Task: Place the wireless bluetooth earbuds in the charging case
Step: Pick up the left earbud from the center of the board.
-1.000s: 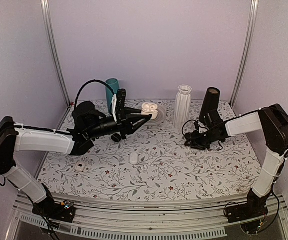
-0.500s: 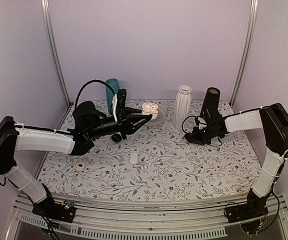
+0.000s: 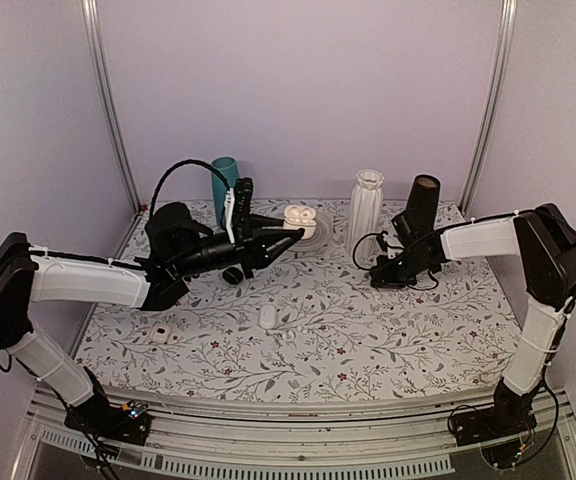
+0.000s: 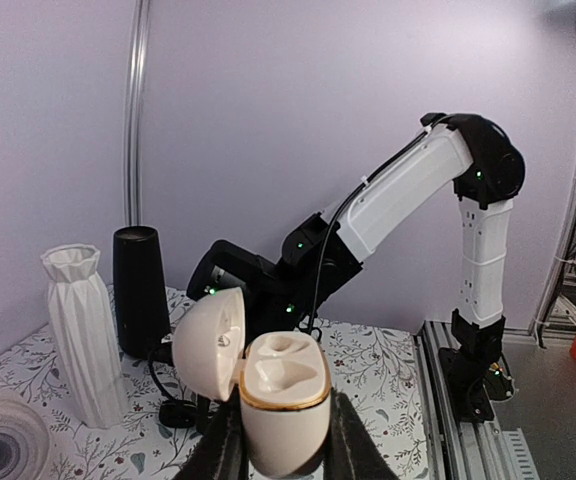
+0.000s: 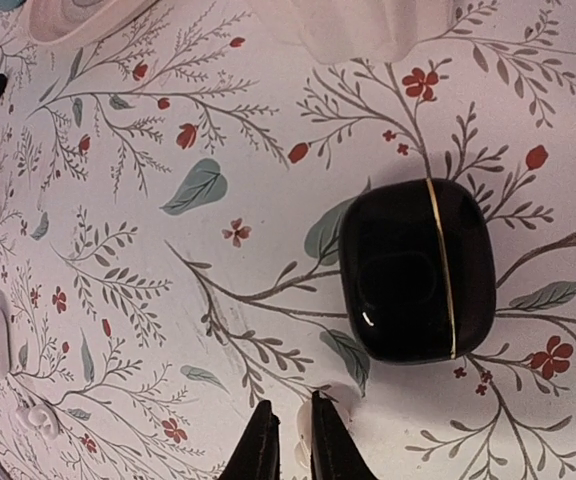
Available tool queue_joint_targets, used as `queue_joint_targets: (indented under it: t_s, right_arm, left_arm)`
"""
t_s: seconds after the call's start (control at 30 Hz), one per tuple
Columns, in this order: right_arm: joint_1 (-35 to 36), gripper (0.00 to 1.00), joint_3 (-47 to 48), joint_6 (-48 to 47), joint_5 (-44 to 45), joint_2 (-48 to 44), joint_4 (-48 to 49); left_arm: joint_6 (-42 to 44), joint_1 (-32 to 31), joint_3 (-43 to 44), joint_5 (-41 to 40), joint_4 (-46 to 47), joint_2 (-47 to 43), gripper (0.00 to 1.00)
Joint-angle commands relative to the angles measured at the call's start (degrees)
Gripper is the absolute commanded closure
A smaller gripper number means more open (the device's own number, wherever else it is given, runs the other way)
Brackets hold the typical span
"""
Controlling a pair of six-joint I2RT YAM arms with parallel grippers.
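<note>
Your table [image 3: 368, 330] fills the lower half of the top view, with a white vase [image 3: 365, 212] and a black cylinder [image 3: 420, 205] standing at upper right. Your left gripper [image 4: 281, 438] is clamped on the white case [image 4: 283, 390], held upright at the bottom centre of the left wrist view. Its lid swings open to the left and both sockets look empty. A closed black case [image 5: 416, 270] lies flat at centre right of the right wrist view. Your right gripper [image 5: 290, 440] sits at the bottom edge there, fingers nearly together. Something pale shows between them, but I cannot tell whether it is a bud or bare table, and that gripper holds nothing yet. A white pebble [image 3: 267, 317] rests mid-table, and a tiny white bud [image 5: 38, 418] lies at lower left. The buds should be very light, hard, glossy and prone to squirt out of a pinch. Take one across the stem with gentle pressure, keeping its head free for the socket.
</note>
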Motion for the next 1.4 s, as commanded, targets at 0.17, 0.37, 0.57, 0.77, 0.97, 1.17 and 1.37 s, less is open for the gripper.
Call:
queue_joint_targets:
  t_s: [0.17,0.37,0.57,0.77,0.97,1.17,1.37]
  right_arm:
    - [1.67,0.88,3.0,-3.05,4.42,2.42,-4.92]
    - [1.85,0.88,3.2,-3.15,4.98,2.57,-5.88]
    - [2.04,0.89,3.63,-3.33,5.24,2.89,-6.23]
    - [2.26,0.9,4.32,-3.64,4.04,3.4,-6.83]
    - [2.21,0.9,5.01,-3.76,4.88,4.1,-8.25]
    - [2.22,0.91,5.01,-3.41,5.58,4.02,-8.73]
    - [2.21,0.88,5.0,-3.89,5.42,3.73,-9.69]
  left_arm:
    - [0.06,0.7,0.55,-0.23,0.17,-0.36,1.0]
    - [0.19,0.7,0.61,-0.4,0.26,-0.19,1.0]
    - [0.25,0.72,0.68,-0.32,0.51,0.02,1.0]
    - [0.21,0.7,0.55,-0.4,0.44,-0.05,1.0]
    - [0.21,0.74,0.33,-0.58,0.44,-0.22,1.0]
    - [0.36,0.71,0.34,-0.51,0.39,-0.23,1.0]
    - [0.56,0.77,0.35,-0.48,0.17,-0.31,1.0]
